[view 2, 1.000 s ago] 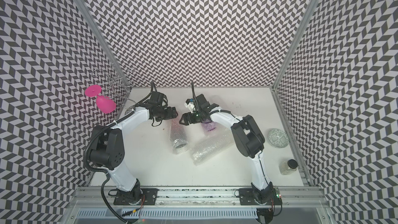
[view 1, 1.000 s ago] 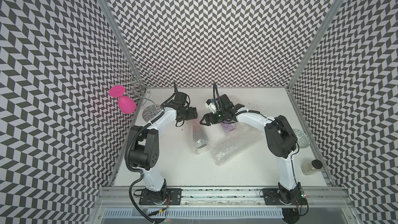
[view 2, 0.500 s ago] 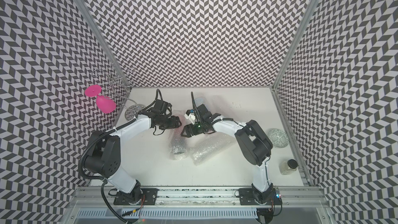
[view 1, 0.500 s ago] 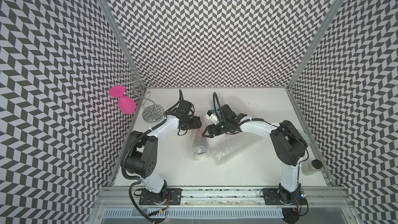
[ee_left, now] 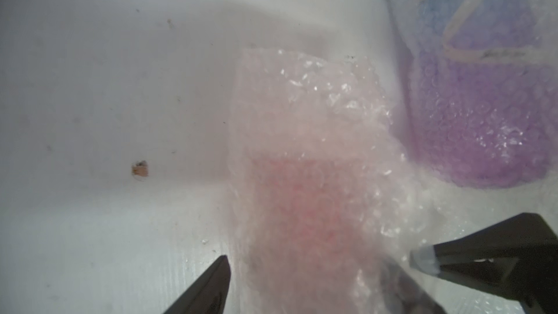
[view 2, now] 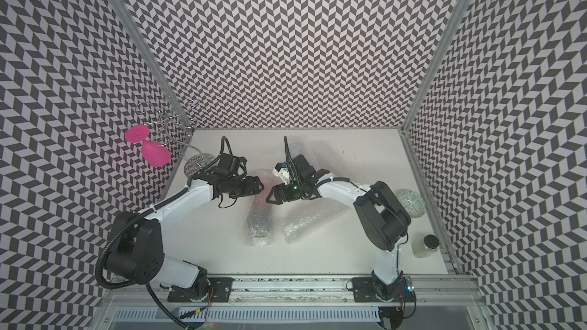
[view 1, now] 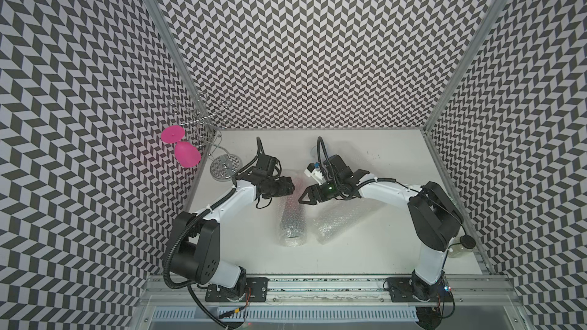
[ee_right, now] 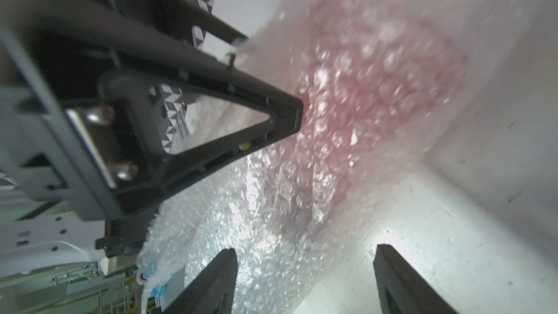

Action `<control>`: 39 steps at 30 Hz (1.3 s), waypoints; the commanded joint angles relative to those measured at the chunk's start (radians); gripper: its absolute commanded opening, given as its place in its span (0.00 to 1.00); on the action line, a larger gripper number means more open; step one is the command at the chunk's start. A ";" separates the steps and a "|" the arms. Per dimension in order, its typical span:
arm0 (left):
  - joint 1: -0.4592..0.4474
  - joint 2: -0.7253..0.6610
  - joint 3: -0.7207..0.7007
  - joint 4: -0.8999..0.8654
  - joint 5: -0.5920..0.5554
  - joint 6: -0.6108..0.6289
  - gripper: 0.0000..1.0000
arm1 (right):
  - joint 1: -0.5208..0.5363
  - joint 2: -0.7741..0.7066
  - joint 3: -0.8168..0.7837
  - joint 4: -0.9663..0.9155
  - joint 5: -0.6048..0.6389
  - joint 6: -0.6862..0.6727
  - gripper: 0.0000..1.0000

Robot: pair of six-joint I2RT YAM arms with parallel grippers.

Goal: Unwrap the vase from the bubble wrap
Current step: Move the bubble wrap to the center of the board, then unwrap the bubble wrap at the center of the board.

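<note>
Bubble wrap [view 1: 290, 217]: rolled bundle lying mid-tabletop [view 1: 365, 255], pink form [ee_right: 377, 92] showing through; second bundle [view 1: 336, 220] just beside it. Left pincer [ee_left: 318, 256]: wide open, fingers astride the first bundle's far end, nothing clamped. Right pincer [ee_right: 305, 249]: wide open over that same end, holding nothing

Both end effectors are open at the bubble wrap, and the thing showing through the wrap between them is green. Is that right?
Not quite: the colour is wrong. The left end effector and the right end effector are both open at the bubble wrap, but what shows through it is pinkish red, not green. Both wrist views show this.
</note>
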 commanded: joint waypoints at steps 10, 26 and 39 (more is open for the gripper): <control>-0.013 0.120 0.219 -0.098 -0.173 0.147 0.74 | -0.001 0.189 0.171 0.059 -0.049 0.033 0.75; -0.103 0.111 0.246 -0.121 -0.231 0.155 0.65 | 0.011 0.223 0.177 0.076 -0.033 0.039 0.37; -0.081 0.117 0.191 -0.111 -0.332 0.170 0.55 | 0.013 0.209 0.155 0.101 -0.021 0.046 0.20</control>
